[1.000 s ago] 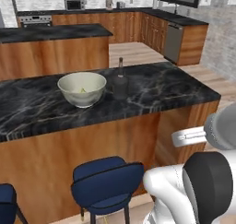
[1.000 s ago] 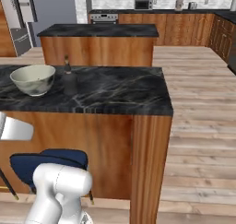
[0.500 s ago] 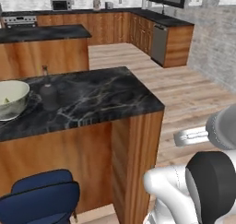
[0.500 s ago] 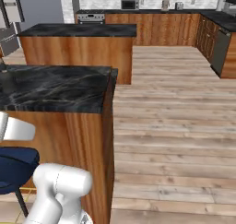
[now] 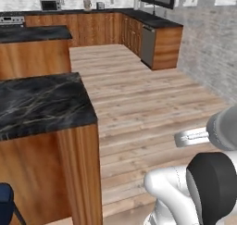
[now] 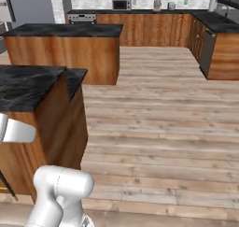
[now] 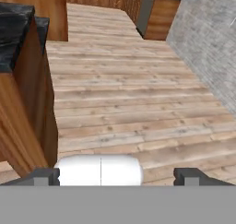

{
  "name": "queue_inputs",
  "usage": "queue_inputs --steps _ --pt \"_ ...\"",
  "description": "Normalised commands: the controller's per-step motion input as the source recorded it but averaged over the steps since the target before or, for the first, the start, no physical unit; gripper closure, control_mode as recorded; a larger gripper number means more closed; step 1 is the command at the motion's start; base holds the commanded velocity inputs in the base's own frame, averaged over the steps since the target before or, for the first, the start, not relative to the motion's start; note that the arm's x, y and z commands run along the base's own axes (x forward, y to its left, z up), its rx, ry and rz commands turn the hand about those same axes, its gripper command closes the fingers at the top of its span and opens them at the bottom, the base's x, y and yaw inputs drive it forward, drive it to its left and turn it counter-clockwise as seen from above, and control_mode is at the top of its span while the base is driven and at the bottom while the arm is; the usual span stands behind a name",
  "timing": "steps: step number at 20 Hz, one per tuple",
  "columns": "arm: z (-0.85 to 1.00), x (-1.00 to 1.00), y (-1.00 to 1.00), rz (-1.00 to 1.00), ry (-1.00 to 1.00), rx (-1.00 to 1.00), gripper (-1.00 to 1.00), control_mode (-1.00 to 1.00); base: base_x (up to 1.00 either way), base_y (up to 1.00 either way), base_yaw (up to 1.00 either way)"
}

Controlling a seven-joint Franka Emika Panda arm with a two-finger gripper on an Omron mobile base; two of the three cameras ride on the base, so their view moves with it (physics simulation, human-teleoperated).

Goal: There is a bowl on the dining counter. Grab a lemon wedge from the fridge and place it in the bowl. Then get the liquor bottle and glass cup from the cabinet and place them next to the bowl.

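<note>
Standing wide apart and holding nothing, the fingers (image 7: 116, 176) showed as two dark tips low in the hand view, above bare wooden floor (image 7: 138, 103). Off to the left of the fingers stood the dining counter (image 7: 16, 38), its black marble top over a wood-panelled end; the stretch of it that showed carried no bowl, lemon wedge, bottle or cup, so where those things were could not be told. Ahead of the fingers and to the right a dishwasher (image 7: 146, 8) sat in a run of wooden cabinets, with a grey brick wall (image 7: 207, 43) further right. In the left base view the counter (image 5: 41, 103) filled the near left, a kitchen island (image 5: 32, 48) stood beyond it, and a microwave (image 5: 50, 4) sat on the far back counter. A blue stool (image 5: 4, 205) edged in at the lower left corner.
</note>
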Motion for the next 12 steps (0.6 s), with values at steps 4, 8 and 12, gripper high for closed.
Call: queue_inputs --steps 4,8,12 --pt "0.0 0.0 0.0 0.0 0.0 0.0 -1.0 1.0 0.49 -1.0 0.08" --pt "0.0 0.0 0.0 0.0 0.0 0.0 -1.0 1.0 0.87 -1.0 0.08" --pt "0.0 0.0 0.0 0.0 0.0 0.0 -1.0 1.0 1.0 -0.95 0.1"
